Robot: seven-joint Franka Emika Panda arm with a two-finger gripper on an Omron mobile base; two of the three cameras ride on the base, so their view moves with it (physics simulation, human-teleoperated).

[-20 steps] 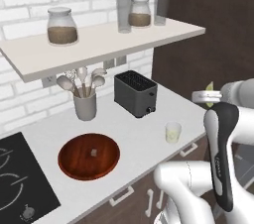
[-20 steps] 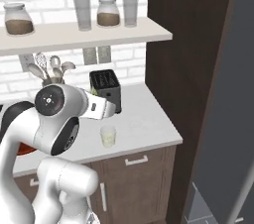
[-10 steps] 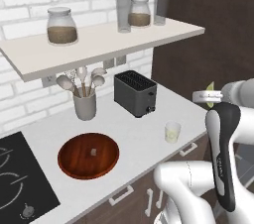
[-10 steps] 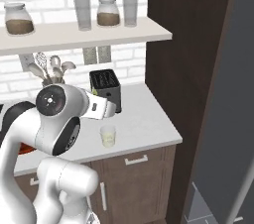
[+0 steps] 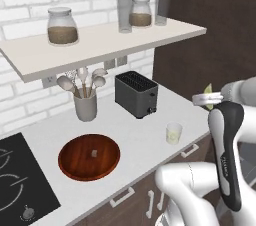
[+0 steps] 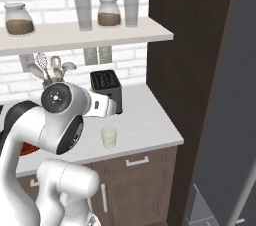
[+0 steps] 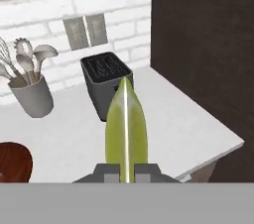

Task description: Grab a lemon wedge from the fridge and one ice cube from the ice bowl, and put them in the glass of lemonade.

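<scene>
In the hand view, the ice bowl (image 7: 12, 161) is cut off by the left edge; the toaster (image 7: 101, 84) is partly hidden behind the lemon wedge (image 7: 126, 129).

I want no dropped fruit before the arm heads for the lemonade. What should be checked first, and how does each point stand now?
1. Lemon wedge clamped in the end effector: ok, it stands between the shut fingertips.
2. Glass of lemonade upright on the counter: ok.
3. Space around the glass: ok, the toaster stands apart behind it.
4. End effector above the glass: not ok, it hangs off the counter's right edge.
5. Ice cube lying in the ice bowl: ok.
6. Fridge doors closed: cannot tell.
</scene>
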